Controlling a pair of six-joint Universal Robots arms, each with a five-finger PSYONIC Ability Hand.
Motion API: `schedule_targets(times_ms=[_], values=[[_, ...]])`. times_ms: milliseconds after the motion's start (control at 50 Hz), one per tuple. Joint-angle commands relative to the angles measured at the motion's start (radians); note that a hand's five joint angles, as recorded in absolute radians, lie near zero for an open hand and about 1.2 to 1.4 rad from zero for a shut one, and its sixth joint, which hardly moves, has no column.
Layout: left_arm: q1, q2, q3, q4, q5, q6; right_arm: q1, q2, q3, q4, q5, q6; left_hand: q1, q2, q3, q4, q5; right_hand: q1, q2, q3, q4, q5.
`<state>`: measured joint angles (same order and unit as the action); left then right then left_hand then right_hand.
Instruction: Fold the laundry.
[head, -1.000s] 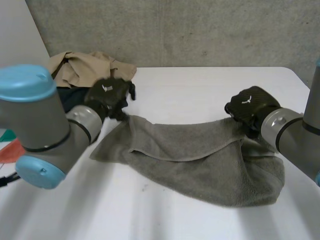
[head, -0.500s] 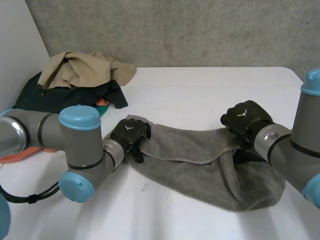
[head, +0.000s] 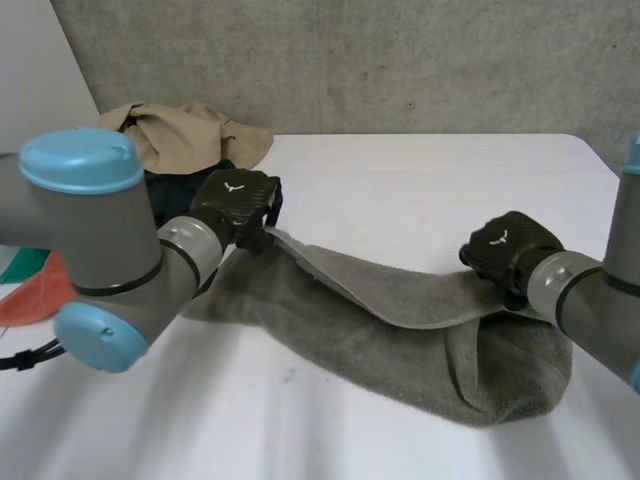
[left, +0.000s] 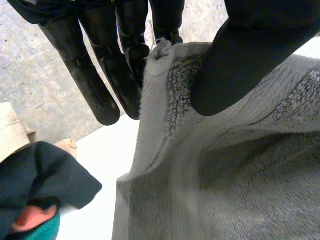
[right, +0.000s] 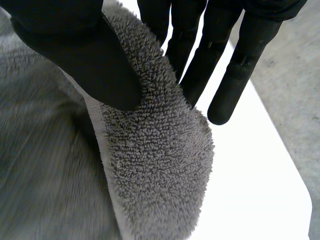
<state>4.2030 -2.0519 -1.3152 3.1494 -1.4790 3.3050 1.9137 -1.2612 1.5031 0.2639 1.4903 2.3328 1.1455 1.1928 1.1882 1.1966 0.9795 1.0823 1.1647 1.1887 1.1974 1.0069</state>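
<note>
My left hand and right hand each pinch a corner; the towel runs lengthwise between them

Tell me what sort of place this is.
Probably a robotics lab or test bench, not a home: a bare concrete wall, a plain white table, and a pile of clothes at its corner near a grey towel.

Plain grey towel, white table, tan and dark clothes.

White table, grey concrete wall
</note>
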Motion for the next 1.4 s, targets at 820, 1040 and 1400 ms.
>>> schedule_targets(times_ms=[820, 1040, 1400], values=[[0.041, -0.042, -0.076, 0.667, -0.038, 0.091, -0.018, 0.265, -0.282, -0.293, -0.073, 0.164, 0.251, 0.203, 0.208, 0.2, 0.242, 0.314, 0.232, 0.208, 0.199, 0.215], [0.025, 0.087, -0.171, 0.598, -0.037, 0.087, -0.054, 0.316, -0.248, -0.247, -0.09, 0.269, 0.251, 0.203, 0.208, 0.2, 0.242, -0.908, -0.99, -1.014, -1.023, -1.007], [-0.038, 0.257, -0.115, 0.477, -0.038, 0.021, -0.228, 0.095, 0.134, -0.219, -0.176, 0.53, 0.251, 0.203, 0.208, 0.2, 0.242, -0.862, -0.945, -0.969, -0.977, -0.961]])
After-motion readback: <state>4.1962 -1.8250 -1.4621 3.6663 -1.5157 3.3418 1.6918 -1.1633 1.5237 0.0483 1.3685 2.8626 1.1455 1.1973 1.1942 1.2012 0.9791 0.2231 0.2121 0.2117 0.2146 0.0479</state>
